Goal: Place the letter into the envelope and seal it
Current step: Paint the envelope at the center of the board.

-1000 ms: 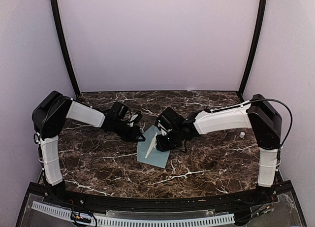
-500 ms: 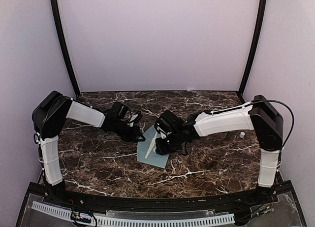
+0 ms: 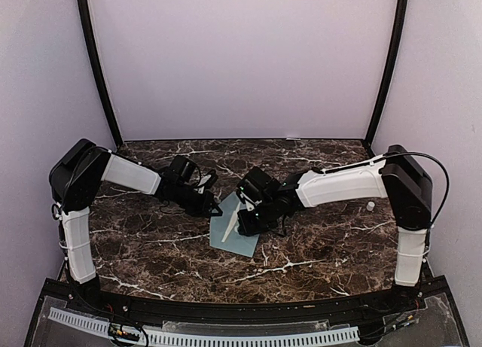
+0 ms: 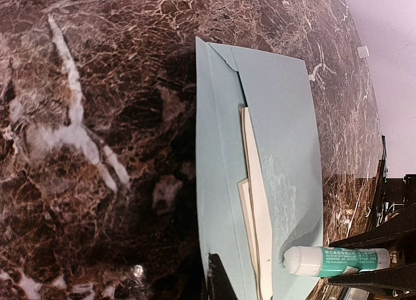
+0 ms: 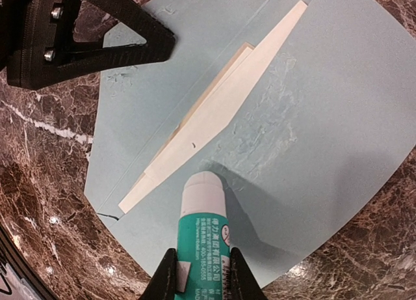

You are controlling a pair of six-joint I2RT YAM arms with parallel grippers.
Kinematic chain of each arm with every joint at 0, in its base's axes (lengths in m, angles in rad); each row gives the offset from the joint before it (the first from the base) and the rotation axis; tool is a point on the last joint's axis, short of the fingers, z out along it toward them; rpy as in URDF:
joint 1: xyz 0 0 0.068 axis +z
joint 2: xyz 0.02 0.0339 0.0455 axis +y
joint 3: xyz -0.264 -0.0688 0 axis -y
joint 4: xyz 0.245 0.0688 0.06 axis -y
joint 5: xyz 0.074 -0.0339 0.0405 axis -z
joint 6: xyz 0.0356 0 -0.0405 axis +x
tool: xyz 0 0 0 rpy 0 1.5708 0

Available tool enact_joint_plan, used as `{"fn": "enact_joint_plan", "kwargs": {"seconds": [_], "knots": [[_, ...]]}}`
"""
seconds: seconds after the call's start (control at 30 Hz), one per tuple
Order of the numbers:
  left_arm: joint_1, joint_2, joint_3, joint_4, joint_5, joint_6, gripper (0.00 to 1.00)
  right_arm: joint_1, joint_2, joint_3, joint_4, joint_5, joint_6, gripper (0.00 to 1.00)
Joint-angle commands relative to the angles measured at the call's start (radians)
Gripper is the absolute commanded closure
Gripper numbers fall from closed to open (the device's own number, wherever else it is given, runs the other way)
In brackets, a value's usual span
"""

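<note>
Pale teal-green envelope [image 5: 338, 118]. Cream paper [image 5: 221, 108]. Green glue stick [image 5: 203, 238] with white tip. Dark brown desk [image 4: 78, 150] with white wiggly lines.

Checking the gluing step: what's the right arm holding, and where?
The right gripper is shut on the glue stick, gripping the rear of its green-labelled body; the white tip points at the envelope.

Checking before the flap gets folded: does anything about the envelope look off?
Yes. The cream letter is not fully inside the envelope: a long sliver pokes out of the mouth along the fold, slightly askew. Patchy glue smears lie on the envelope's body right beside it, near the glue stick in the right pincer.
</note>
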Motion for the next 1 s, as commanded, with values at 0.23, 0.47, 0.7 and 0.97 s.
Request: {"fn": "enact_joint_plan", "kwargs": {"seconds": [0.23,0.47,0.7,0.97], "knots": [[-0.002,0.013,0.015,-0.045,-0.004,0.014,1.00,-0.047,0.053,0.002,-0.064,0.026,-0.016,1.00],[-0.003,0.013,0.015,-0.044,-0.004,0.014,1.00,-0.076,0.075,0.007,-0.049,0.026,-0.032,1.00],[-0.002,0.013,0.015,-0.044,-0.002,0.016,1.00,-0.105,0.104,0.014,-0.036,0.047,-0.046,1.00],[-0.003,0.015,0.016,-0.044,-0.001,0.016,1.00,-0.133,0.131,0.049,-0.037,0.066,-0.066,1.00]]}}
